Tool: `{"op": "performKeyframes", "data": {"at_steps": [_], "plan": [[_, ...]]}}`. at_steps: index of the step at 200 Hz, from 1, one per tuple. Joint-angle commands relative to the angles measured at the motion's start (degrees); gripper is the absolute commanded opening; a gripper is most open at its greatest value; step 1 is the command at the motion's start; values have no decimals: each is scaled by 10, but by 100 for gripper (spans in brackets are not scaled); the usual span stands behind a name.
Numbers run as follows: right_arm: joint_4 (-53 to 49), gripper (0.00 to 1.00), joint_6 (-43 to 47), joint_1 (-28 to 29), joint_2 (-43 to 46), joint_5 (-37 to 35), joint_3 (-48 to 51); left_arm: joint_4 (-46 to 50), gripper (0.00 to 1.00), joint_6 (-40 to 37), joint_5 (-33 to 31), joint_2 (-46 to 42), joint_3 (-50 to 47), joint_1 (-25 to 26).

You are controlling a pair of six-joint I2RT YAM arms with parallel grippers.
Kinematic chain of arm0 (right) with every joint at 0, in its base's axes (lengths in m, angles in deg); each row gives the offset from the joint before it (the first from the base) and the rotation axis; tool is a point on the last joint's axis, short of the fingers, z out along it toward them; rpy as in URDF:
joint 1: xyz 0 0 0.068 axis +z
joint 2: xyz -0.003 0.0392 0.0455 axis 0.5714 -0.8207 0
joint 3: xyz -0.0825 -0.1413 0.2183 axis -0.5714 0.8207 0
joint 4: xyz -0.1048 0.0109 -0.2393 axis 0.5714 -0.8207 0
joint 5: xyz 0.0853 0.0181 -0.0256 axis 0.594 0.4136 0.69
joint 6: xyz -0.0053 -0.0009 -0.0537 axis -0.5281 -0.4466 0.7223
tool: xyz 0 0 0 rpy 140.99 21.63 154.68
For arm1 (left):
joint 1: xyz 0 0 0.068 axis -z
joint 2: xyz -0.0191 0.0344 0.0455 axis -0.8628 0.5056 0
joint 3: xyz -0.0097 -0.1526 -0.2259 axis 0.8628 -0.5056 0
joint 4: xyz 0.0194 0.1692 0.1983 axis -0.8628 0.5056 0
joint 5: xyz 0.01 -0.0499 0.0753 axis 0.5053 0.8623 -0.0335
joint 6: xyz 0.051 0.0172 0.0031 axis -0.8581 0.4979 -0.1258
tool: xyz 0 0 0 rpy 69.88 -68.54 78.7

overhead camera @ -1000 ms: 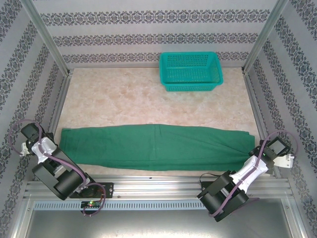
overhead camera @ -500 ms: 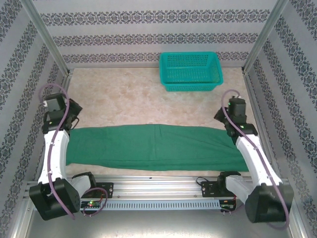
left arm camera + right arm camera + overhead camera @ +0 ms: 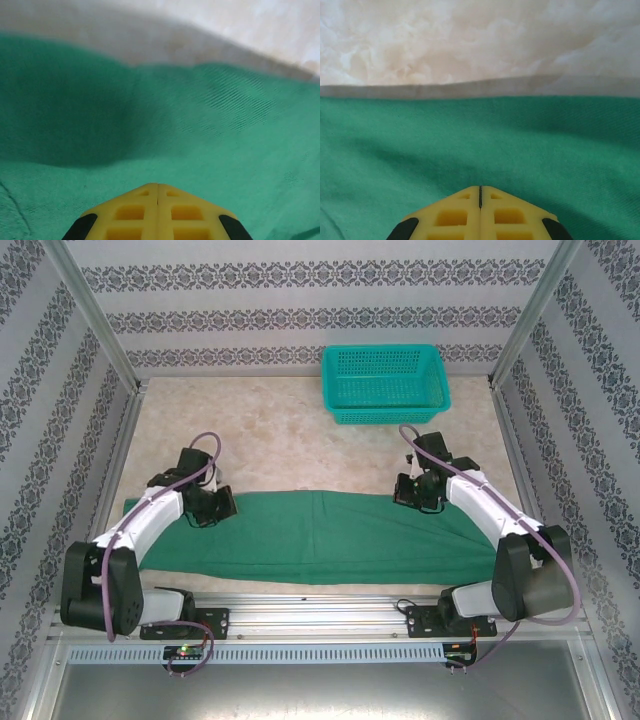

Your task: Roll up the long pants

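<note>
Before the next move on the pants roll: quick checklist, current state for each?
1. Long pants lying flat in one long strip across the near side of the table: ok.
2. Left gripper over the pants' left part, near their far edge: ok.
3. Right gripper over the pants right of the middle, near the far edge: ok.
4. Jaws open for a grasp: not ok. Both are shut, with no fabric seen between them.
5. Fingertips touching the fabric: cannot tell.
6. Teal mesh basket clear of the pants: ok, it stands apart at the far side.
</note>
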Motion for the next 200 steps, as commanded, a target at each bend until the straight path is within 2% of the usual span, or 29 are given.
{"op": "performKeyframes", "data": {"at_steps": [1,60,103,135,154,186,200], "plan": [[-30,0,-12,2,-40,19,-18,-19,0,6,17,28,-12,21],[-14,0,-43,-7,-192,15,-53,-63,0,32,-16,144,29,35],[-21,0,-53,-33,-242,7,-109,-55,0,47,-58,192,68,34],[-37,0,-52,-58,-299,39,-182,-57,0,64,-64,250,127,34],[-60,0,-41,-71,-340,32,-246,-44,0,64,-86,288,173,30],[-98,0,-34,-101,-419,42,-369,-30,0,53,-87,343,235,-6],[-107,0,-37,-115,-421,46,-395,-24,0,38,-72,357,251,-29]]}}
